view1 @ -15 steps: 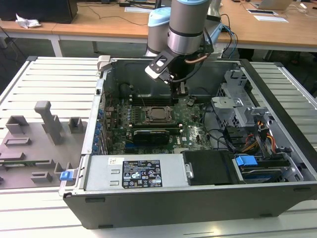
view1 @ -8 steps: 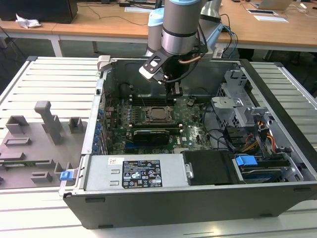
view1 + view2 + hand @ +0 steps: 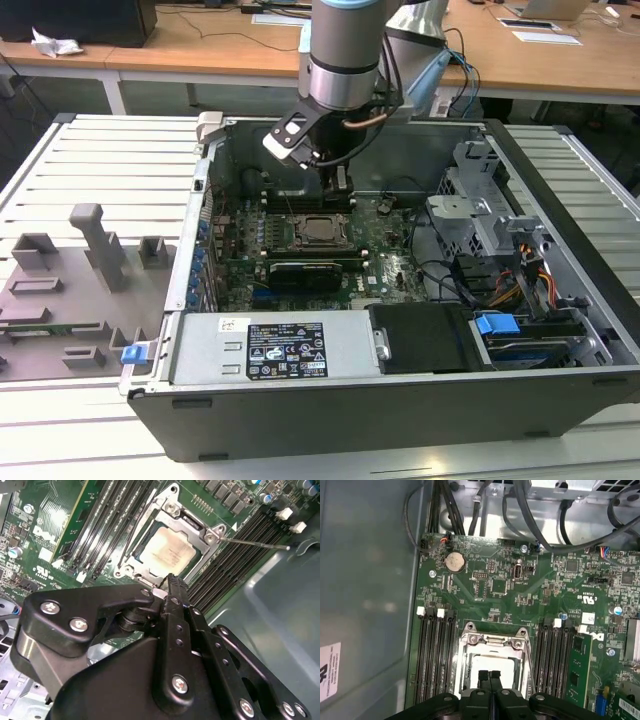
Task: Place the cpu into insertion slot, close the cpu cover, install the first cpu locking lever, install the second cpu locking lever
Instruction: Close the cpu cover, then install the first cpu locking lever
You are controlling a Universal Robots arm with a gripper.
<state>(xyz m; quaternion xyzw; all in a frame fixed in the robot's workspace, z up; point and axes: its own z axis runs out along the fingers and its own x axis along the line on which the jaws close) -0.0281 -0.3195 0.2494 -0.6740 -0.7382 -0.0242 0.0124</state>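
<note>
One Universal Robots arm point(image 3: 345, 60) reaches down into an open computer case point(image 3: 400, 415), and its gripper point(image 3: 340, 190) hangs just above the green circuit board point(image 3: 495, 570). In both wrist views the gripper's point(image 3: 172, 582) point(image 3: 490, 676) two black fingers point(image 3: 483, 676) are pressed together with nothing between them.

Directly beneath the fingertips lies the cpu point(image 3: 167, 552) point(image 3: 512, 670), its dull silvery top facing up, seated flat in the insertion slot point(image 3: 123, 571). The cpu cover point(image 3: 212, 532) point(image 3: 492, 641) lies down over it, and the chip shows through the cover's square window. Whether the fingertips touch the chip or the cover, or hover just over them, cannot be told.

From the cover's corner just beyond the fingertips, a thin silvery rod point(image 3: 255, 543) runs outward across the long black memory slots point(image 3: 230, 560). More of these slots point(image 3: 432, 655) flank the socket on either side of the gripper. Farther ahead of the fingers, a round coin battery point(image 3: 454, 561) sits on the board, near black cables point(image 3: 530, 510).
</note>
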